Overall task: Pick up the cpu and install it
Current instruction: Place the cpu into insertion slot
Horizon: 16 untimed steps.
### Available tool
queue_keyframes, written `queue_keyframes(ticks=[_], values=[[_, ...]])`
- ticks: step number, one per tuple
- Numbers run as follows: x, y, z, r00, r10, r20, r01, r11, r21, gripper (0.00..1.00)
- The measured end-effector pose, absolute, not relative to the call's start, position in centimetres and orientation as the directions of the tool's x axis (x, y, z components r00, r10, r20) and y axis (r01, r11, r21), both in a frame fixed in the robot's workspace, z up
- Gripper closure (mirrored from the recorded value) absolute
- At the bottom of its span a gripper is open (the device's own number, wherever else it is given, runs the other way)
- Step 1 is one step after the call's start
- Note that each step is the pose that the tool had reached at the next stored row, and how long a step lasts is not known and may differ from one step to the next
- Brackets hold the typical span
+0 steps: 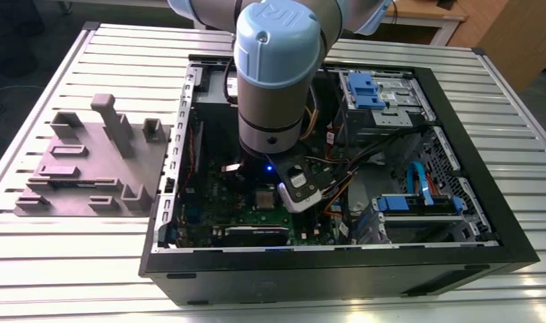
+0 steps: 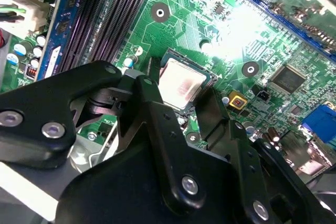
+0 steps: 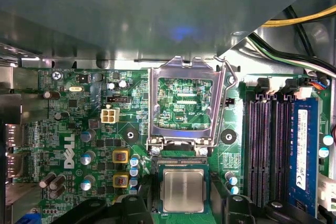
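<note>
The cpu [image 3: 182, 190] is a small silver square lying flat in the motherboard socket, also seen as cpu [image 2: 181, 85] and as a small bright square cpu [image 1: 266, 199] inside the open computer case. My gripper [image 3: 184, 205] hangs right above it and is open, its black fingers [image 2: 210, 106] standing on either side of the chip with a small gap on each side. The metal socket frame [image 3: 184, 103] is swung open beside the socket, and its lever [image 3: 229, 80] is raised.
The arm reaches down into the black case [image 1: 488, 202] on the slatted table. RAM slots [image 3: 268, 135], capacitors [image 3: 86, 158] and cables [image 1: 363, 155] crowd the socket. Blue drive brackets [image 1: 371, 91] sit at the far side. A grey fixture block [image 1: 93, 168] stands at the exterior view's left.
</note>
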State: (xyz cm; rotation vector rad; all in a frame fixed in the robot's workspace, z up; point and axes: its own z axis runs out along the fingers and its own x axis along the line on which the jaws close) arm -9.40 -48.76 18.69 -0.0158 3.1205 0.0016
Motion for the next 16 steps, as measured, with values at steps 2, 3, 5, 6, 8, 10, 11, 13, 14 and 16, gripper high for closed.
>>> queue_keyframes(ticks=[2, 3, 5, 6, 8, 10, 11, 13, 14, 16], values=[[-9.4, -48.76, 18.69, -1.0, -0.01, -0.021, -0.01, 1.0, 0.001, 0.45], [-9.4, -48.76, 18.69, -1.0, -0.01, -0.021, -0.01, 1.0, 0.001, 0.45], [-9.41, -48.77, 18.71, -1.0, -0.01, -0.021, -0.01, 1.0, 0.0, 0.47], [-9.41, -48.76, 18.71, -1.0, -0.01, -0.021, -0.01, 1.0, 0.001, 0.51], [-9.41, -48.76, 18.7, -1.0, -0.01, -0.021, -0.01, 1.0, 0.001, 0.51], [-9.41, -48.75, 18.75, -1.0, -0.01, -0.021, -0.01, 1.0, 0.001, 0.51], [-9.41, -48.75, 18.77, -1.0, -0.01, -0.021, -0.01, 1.0, 0.001, 0.51], [-9.41, -48.76, 18.86, -1.0, -0.01, -0.021, -0.01, 1.0, 0.001, 0.51], [-9.41, -48.75, 18.89, -1.0, -0.01, -0.021, -0.01, 1.0, 0.001, 0.51], [-9.41, -48.76, 18.98, -1.0, -0.01, -0.021, -0.01, 1.0, 0.001, 0.51]])
